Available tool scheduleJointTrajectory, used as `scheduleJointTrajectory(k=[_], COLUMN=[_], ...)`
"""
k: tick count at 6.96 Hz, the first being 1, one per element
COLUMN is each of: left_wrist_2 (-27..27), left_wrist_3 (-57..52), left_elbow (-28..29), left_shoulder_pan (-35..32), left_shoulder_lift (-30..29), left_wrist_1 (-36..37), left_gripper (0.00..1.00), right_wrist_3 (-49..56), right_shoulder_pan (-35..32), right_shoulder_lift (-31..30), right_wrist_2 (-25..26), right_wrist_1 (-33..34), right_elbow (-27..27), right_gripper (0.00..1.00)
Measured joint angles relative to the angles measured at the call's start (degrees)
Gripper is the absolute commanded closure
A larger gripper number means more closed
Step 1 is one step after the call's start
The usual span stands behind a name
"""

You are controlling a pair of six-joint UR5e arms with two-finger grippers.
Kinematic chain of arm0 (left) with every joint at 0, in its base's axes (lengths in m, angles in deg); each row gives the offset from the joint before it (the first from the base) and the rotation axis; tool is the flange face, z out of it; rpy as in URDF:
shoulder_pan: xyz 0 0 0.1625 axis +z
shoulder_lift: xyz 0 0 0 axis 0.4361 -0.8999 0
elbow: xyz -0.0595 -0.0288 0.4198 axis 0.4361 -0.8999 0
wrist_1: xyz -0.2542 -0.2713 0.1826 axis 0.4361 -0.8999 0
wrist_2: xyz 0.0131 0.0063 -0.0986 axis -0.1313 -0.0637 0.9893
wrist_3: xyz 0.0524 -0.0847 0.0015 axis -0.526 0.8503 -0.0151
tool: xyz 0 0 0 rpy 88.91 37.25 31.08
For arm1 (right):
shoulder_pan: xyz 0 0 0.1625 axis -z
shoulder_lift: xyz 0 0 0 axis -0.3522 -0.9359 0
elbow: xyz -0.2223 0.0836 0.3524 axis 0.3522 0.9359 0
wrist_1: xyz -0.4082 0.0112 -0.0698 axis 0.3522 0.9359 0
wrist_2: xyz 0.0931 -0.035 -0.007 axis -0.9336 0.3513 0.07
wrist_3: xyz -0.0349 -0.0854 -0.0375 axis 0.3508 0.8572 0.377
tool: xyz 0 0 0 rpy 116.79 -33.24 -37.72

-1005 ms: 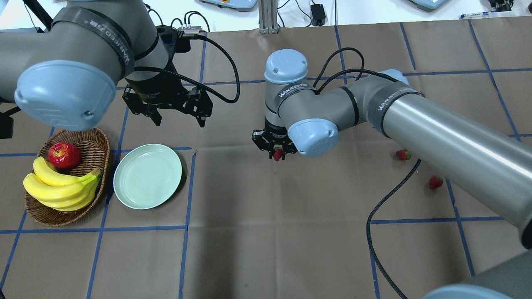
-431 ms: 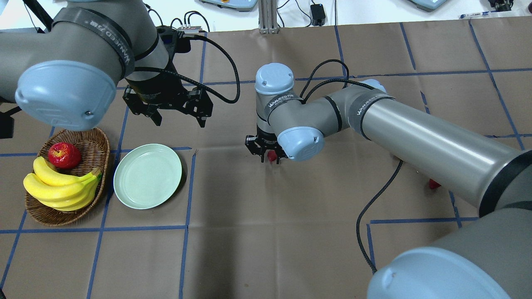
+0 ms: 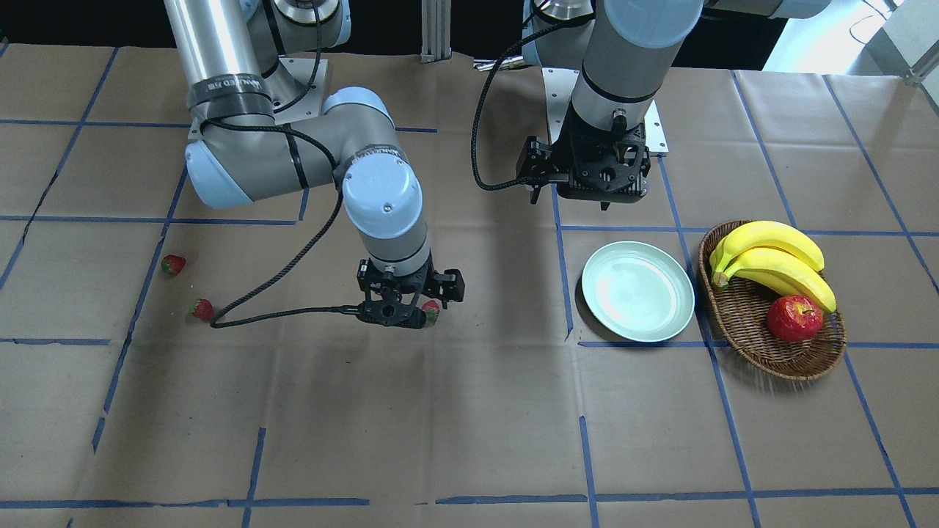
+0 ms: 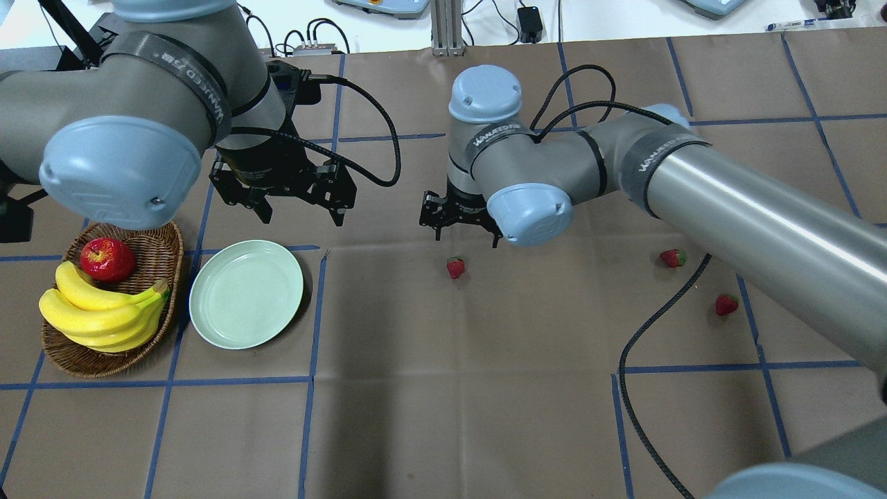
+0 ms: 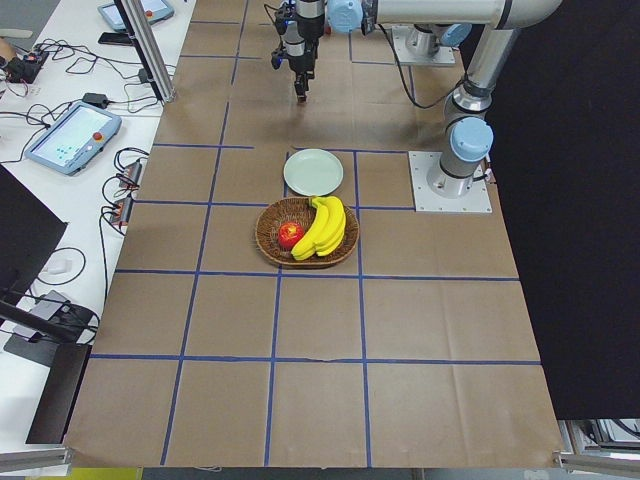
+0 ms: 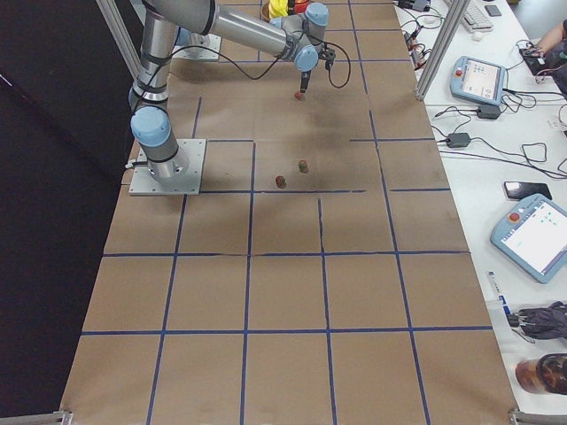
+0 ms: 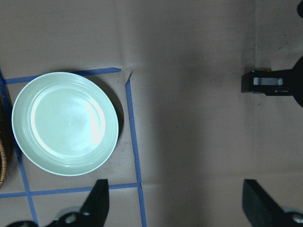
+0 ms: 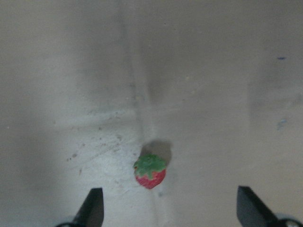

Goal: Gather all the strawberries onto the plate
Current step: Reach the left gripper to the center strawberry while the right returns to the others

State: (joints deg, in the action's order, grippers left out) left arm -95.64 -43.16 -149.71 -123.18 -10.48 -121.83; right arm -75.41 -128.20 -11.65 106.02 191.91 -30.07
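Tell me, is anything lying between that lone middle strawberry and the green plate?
Nothing visible. Only bare brown paper with blue tape lines lies between the strawberry and the plate. The left claw hangs open in the air near the plate, touching nothing.

Brown paper covers the table, marked into squares with blue tape. A white bench runs along one long side, strewn with cables and a pendant. An aluminium post stands at its edge. Opposite is a black panel. The light is bright and even.
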Motion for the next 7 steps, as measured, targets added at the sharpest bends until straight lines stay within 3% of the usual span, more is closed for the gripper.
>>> scheduleJointTrajectory(k=[3,5,7], left_wrist_2=[5.4,6.3,7.1], left_wrist_3=[2.1,5.2,9.3], left_elbow=[-0.3,-0.3,-0.3], left_shoulder_pan=[-0.7,-4.1,-7.9], left_shoulder_lift=[-4.7,-10.8,-19.0], left_wrist_1=[6.9,15.0,23.7], left_gripper=[0.01,0.01,0.01], right_wrist_3=[15.4,24.1,30.9], right_shoulder_pan=[13.4,20.3,27.7], right_shoulder_lift=[-10.1,-12.4,-12.9], right_wrist_2=[2.7,7.3,7.7], right_wrist_1=[-12.0,-12.7,-11.2], right_elbow=[-1.3,-4.3,-7.0], right_gripper=[0.00,0.00,0.00])
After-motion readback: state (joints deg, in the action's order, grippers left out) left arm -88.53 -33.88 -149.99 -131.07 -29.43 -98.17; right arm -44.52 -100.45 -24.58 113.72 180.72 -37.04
